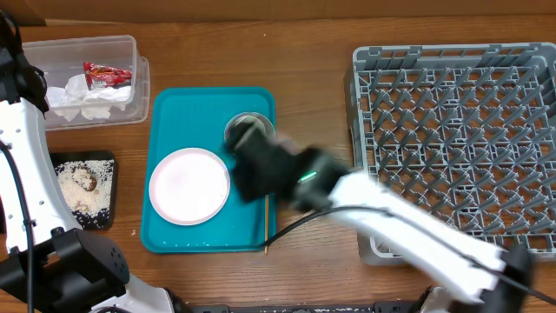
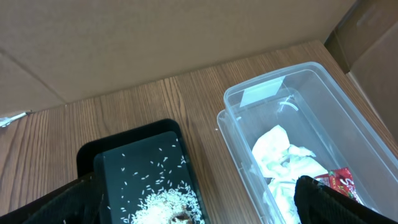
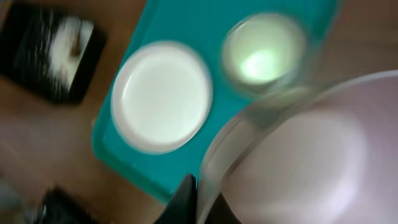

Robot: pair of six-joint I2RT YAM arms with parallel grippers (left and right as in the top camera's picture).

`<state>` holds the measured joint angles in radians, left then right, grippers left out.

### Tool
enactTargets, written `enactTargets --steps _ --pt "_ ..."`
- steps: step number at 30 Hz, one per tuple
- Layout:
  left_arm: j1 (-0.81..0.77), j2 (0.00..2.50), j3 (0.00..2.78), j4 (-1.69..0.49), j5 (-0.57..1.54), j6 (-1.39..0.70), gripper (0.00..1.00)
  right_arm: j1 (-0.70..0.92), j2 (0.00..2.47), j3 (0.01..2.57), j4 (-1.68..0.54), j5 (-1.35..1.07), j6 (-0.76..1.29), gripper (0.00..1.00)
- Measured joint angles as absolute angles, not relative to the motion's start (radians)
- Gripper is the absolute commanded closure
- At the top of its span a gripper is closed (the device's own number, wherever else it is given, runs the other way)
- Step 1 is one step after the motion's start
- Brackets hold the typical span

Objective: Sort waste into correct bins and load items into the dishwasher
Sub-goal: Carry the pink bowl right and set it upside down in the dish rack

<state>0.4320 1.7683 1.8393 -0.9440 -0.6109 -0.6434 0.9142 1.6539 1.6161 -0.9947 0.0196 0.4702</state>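
**Views compared.** The left wrist view alone is showing the left gripper (image 2: 196,186): its 2 dark fingers are standing wide apart at the bottom corners, with nothing between them. From overhead this gripper's fingers are out of frame.

The right wrist view alone is showing the right gripper (image 3: 199,193). It is closed, a dark finger pressing the rim of a pale round dish (image 3: 298,149) that is filling the lower right of that view. Blur is keeping me from telling which dish it is. From overhead the gripper body is covering it.

**Surface and room.** Everything is resting on a brown wood-grain table (image 1: 321,69). A cardboard wall (image 2: 155,43) is standing behind it.

**Objects, left to right.**
- The clear tub (image 1: 143,87) is sitting at the far left corner, holding the crumpled napkin (image 1: 82,97) and the red wrapper (image 1: 106,74).
- Just nearer, the black tray (image 1: 106,217) is holding rice (image 1: 78,196) with 1 brownish scrap (image 1: 84,180).
- The teal tray (image 1: 174,113) is lying in the middle, carrying the white plate (image 1: 189,185) at its near left and a small cup (image 1: 252,124) at its far right.
- A thin pale stick (image 1: 266,222) is lying along the teal tray's right edge.
- The dish rack (image 1: 452,139) is occupying the right side, with no dish showing in it.

**Obstructions.** The right arm (image 1: 417,226) is crossing the rack's near left corner and reaching over the teal tray, partly covering the cup.
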Motion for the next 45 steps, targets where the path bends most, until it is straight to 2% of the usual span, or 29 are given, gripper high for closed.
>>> enactTargets --steps 4,7,14,17,20,28,34,45 --pt "0.432 1.768 1.839 -0.944 -0.611 -0.643 0.0 0.579 1.522 1.626 -1.002 -0.039 0.443 0.96" --pt "0.432 1.768 1.839 -0.944 -0.611 -0.643 0.0 0.289 1.479 1.634 -0.978 -0.17 0.356 0.96" --pt "0.432 1.768 1.839 -0.944 -0.611 -0.643 0.0 -0.235 1.572 1.636 -0.969 -0.754 0.097 0.96" --pt "0.432 1.768 1.839 -0.944 -0.611 -0.643 0.0 -0.337 1.664 1.636 -0.938 -1.037 0.008 0.96" --pt "0.432 1.768 1.839 -0.944 -0.611 -0.643 0.0 -0.4 1.794 1.636 -0.909 -1.27 -0.048 0.96" --pt "0.432 1.768 1.839 -0.944 -0.611 -0.643 0.0 -0.384 2.011 1.635 -0.922 -1.452 -0.085 0.96" --pt "0.432 1.768 1.839 -0.944 -0.611 -0.643 0.0 -0.379 2.07 1.635 -0.937 -1.461 -0.083 0.96" --pt "0.432 1.768 1.839 -0.944 -0.611 -0.643 0.0 -0.38 2.072 1.636 -0.946 -1.278 -0.019 0.96"
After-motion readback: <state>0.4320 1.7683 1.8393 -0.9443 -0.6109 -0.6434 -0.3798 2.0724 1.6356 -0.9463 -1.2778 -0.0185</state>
